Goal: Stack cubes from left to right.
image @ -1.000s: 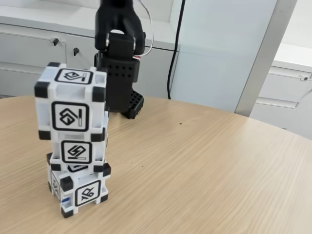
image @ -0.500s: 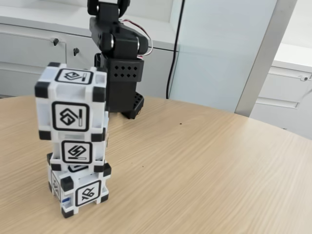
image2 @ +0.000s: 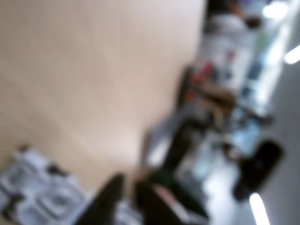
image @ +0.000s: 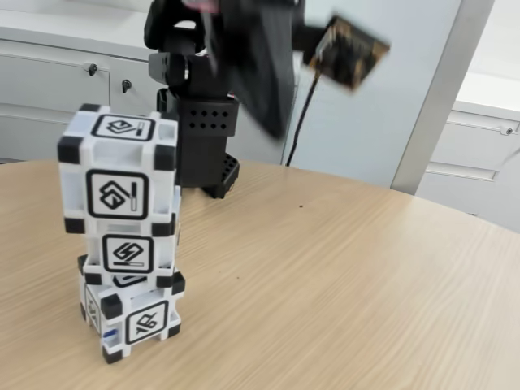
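Three cubes (image: 123, 236) stand stacked in a slightly uneven tower at the left of the wooden surface (image: 341, 284) in the fixed view. The arm (image: 252, 57) is a dark blur above its base (image: 203, 138), well apart from the tower. The tool is blurred, closed and empty.

Three small white plastic cubes with black corners (image: 122, 227), stacked.
The tower stands on the light wooden table (image: 341, 292), near its left front edge, slightly uneven.
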Available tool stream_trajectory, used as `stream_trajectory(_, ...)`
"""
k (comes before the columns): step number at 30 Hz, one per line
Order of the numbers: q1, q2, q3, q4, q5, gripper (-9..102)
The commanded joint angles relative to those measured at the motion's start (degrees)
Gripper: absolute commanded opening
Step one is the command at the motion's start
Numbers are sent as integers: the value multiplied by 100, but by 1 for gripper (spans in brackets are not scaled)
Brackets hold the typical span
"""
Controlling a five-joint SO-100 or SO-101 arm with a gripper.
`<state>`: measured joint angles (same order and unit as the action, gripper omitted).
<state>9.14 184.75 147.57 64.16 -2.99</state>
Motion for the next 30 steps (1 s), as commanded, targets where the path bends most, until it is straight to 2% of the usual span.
stream_trajectory(1, 62, 378, 527, -334, -105, 0)
stream_trajectory(11, 70, 360, 1529, -378, 211, 0)
stream_trajectory(18, 79, 352, 1626, -343, 510, 0)
stream_trajectory(24, 79, 352, 1547, 422, 264, 0)
stream_trajectory(30, 79, 352, 1547, 492, 255, 0)
